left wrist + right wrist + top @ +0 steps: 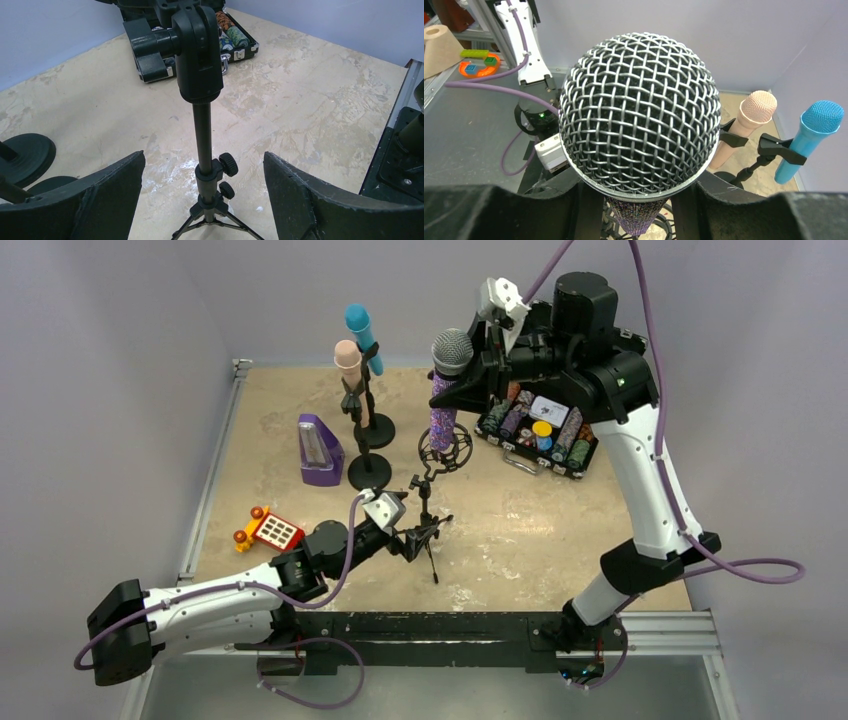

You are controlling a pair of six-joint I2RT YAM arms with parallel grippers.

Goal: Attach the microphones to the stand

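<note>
Purple microphone [640,112], clamped in right gripper [460,391]

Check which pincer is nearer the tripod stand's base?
Left. The left pincer is open astride the tripod stand pole, just above its base. The right pincer is high up, shut on the purple microphone.

The tripod stand [430,530] stands at the centre of the bench [540,530], its ring mount [445,448] toward the rear. The left end effector [408,536] sits at its left, the shaft between its spread fingers and apart from both. Directly above the ring mount hangs the upright microphone [447,390], clamped in the right end effector [468,390]. Rear left are two round-base stands [370,472], one before the other, each carrying a mic: the front microphone [349,362] and the rear microphone [360,330]. The metronome [320,450] stands just left of them, a toy phone [268,530] lies nearer the front left, and a poker-chip case [540,435] sits rear right.
</note>
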